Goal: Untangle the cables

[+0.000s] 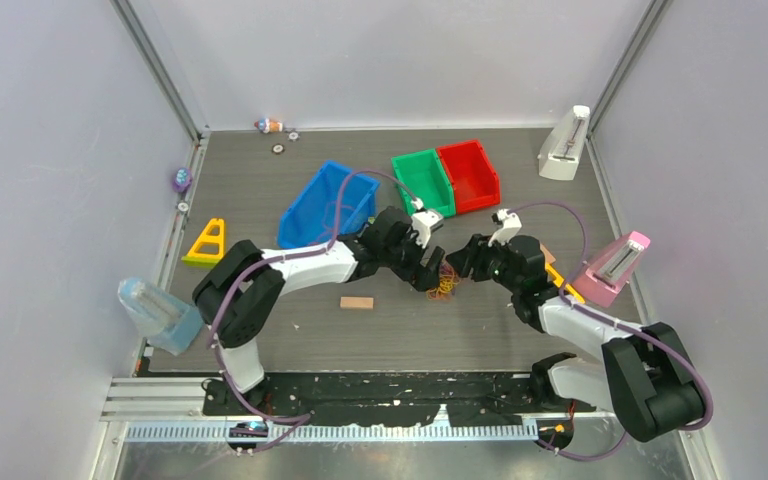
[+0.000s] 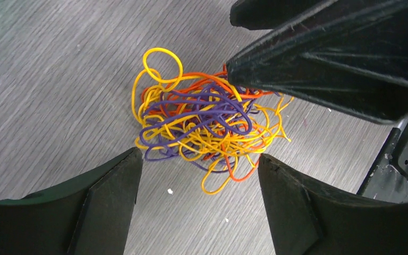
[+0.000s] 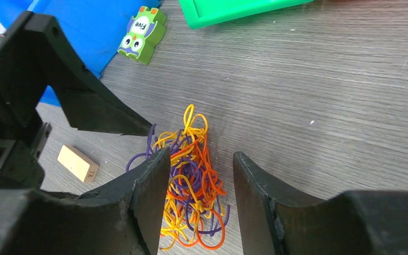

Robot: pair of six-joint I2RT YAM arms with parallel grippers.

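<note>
Cables (image 1: 445, 287) lie in one tangle on the worktop (image 1: 480, 335), about midway between its left and right edges. Left fingers (image 2: 114, 183) stand apart just beside the tangle, on its left-edge side. Right fingers (image 3: 151, 180) straddle it from the right-edge side. Three bins (image 1: 415, 157) sit side by side behind it, toward the far edge. Block (image 1: 356, 302) lies left of the tangle, apart.

Dark grey wood-grain tabletop (image 1: 410, 330) is enclosed by plain pale lilac-grey walls (image 1: 390, 60) at 9, 12 and 3 o'clock. Bare aluminium corner posts (image 1: 160, 70) stand at 11 and 1 o'clock. Lighting is even, with soft shadows.
</note>
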